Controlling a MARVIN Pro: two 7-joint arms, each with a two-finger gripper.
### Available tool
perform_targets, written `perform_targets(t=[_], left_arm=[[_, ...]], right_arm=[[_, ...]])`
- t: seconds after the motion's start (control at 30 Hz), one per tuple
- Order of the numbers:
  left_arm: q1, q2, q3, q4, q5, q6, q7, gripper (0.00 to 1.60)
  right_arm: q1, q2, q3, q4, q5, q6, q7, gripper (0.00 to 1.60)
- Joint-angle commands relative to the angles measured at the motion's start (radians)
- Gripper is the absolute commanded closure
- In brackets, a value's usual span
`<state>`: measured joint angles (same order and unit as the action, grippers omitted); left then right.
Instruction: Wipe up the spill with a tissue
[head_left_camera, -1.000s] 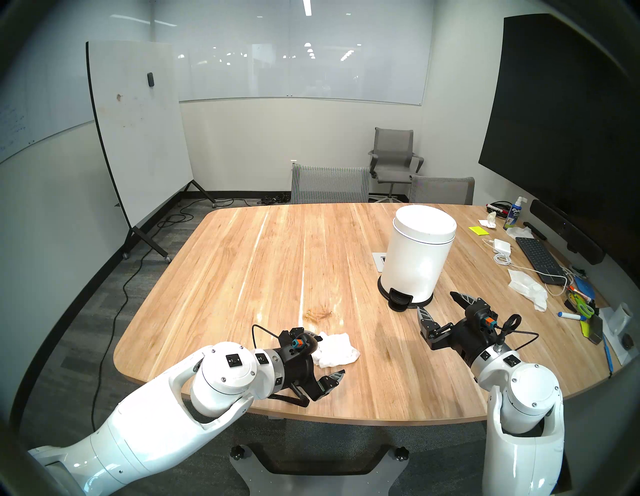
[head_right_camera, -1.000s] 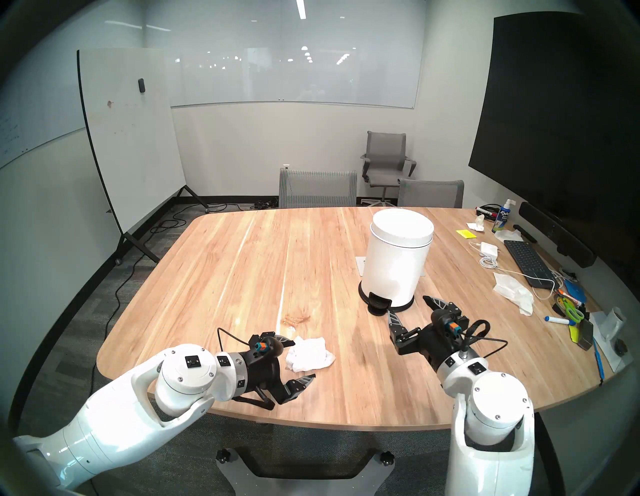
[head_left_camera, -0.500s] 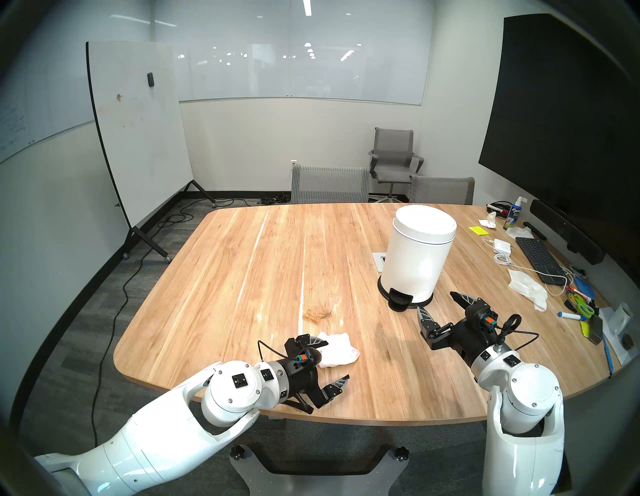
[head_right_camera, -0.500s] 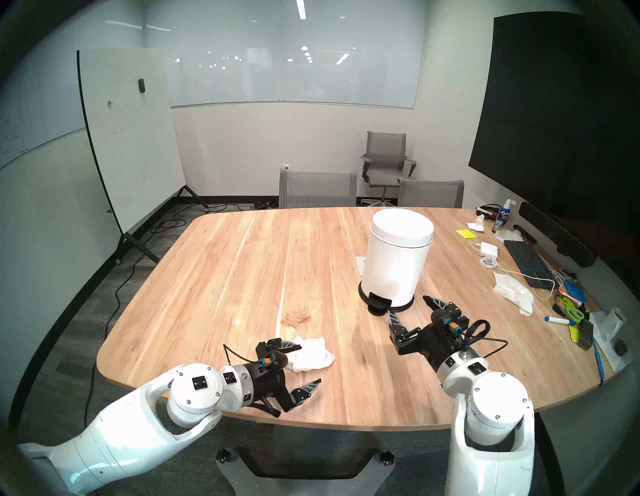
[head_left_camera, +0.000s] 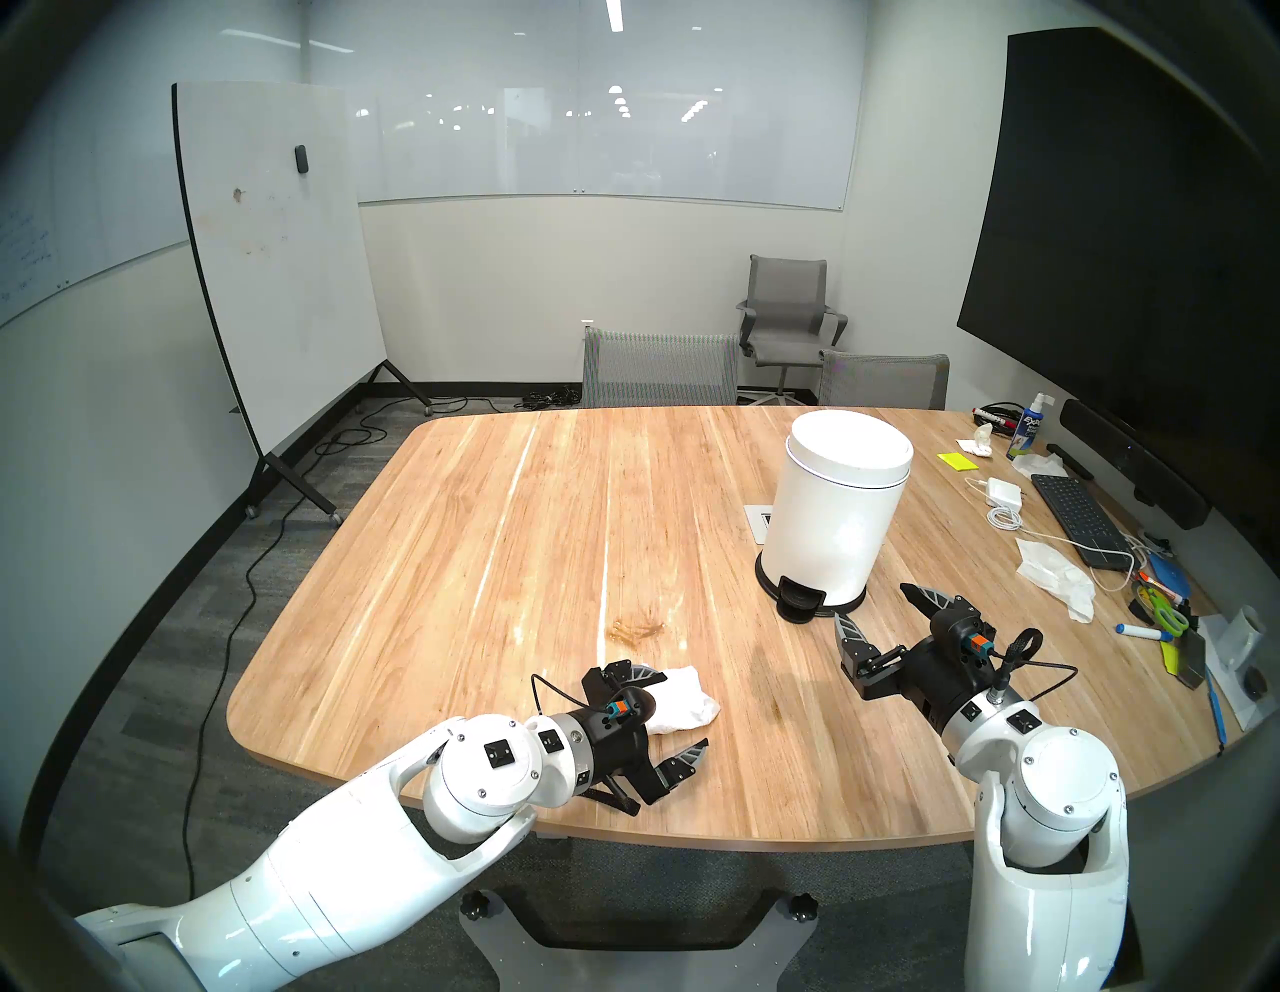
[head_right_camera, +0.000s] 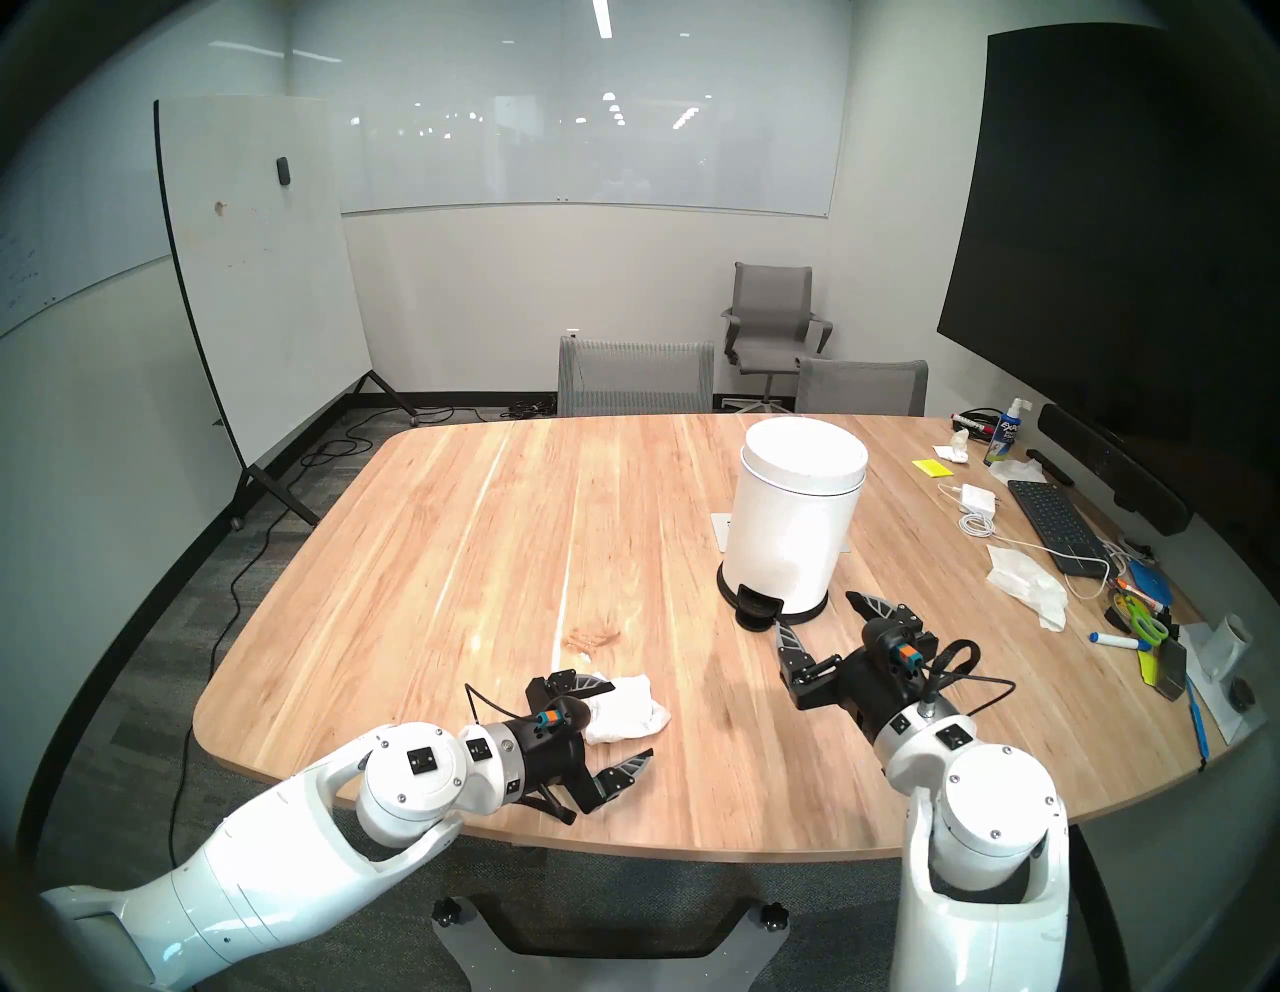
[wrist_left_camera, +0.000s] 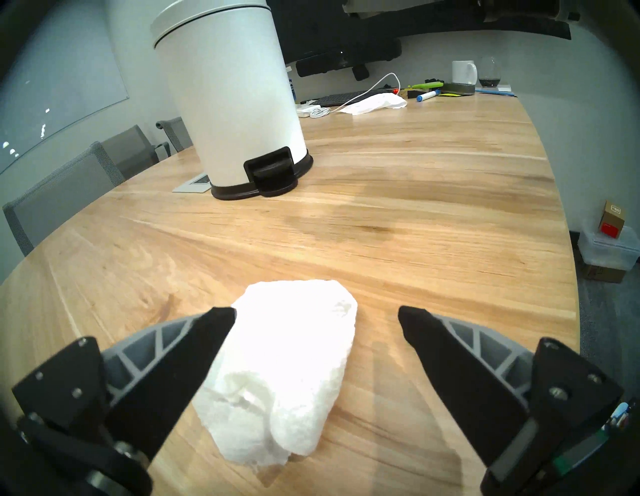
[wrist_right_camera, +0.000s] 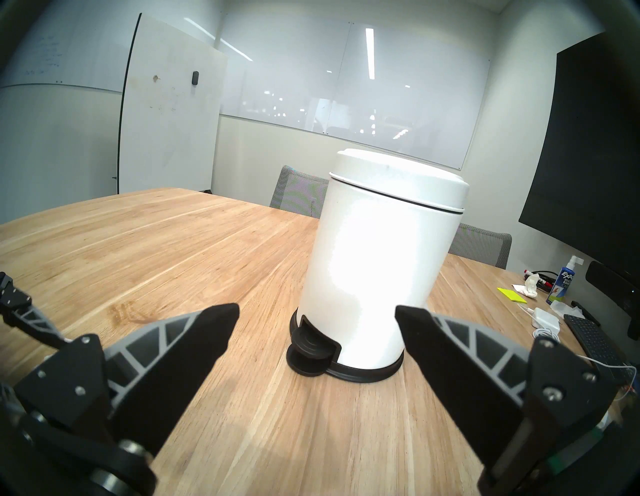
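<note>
My left tool (wrist_left_camera: 317, 313) is wide apart around the crumpled tissue (wrist_left_camera: 284, 374). It looks soft and light, so I would pinch its thick middle.

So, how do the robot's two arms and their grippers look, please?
Both arms have glossy white rounded shells with small black square markers. Each wrist carries a silver ring, then a black gripper body with an orange-and-teal connector and a looping black cable. The left gripper and right gripper have black fingers backed by grey triangular ribs.
</note>
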<state>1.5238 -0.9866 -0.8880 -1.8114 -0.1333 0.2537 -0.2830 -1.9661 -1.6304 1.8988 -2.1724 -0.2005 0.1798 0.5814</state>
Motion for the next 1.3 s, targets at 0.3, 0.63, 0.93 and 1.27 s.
perform_targets(t=[0.3, 0.63, 0.93, 1.27], left_arm=[[-0.013, -0.004, -0.016, -0.013, -0.026, -0.004, -0.020, 1.04], [-0.012, -0.003, -0.026, -0.018, -0.037, 0.006, -0.026, 0.36], [-0.018, -0.005, -0.025, -0.004, -0.040, 0.010, -0.032, 0.43], [-0.028, -0.008, -0.017, 0.019, -0.035, 0.017, -0.040, 0.42]], right_arm=[[0.003, 0.000, -0.003, -0.022, 0.001, -0.001, 0.000, 0.00], [0.003, 0.000, -0.003, -0.022, 0.001, -0.001, 0.000, 0.00], [0.003, 0.000, -0.003, -0.022, 0.001, -0.001, 0.000, 0.00], [0.003, 0.000, -0.003, -0.022, 0.001, -0.001, 0.000, 0.00]])
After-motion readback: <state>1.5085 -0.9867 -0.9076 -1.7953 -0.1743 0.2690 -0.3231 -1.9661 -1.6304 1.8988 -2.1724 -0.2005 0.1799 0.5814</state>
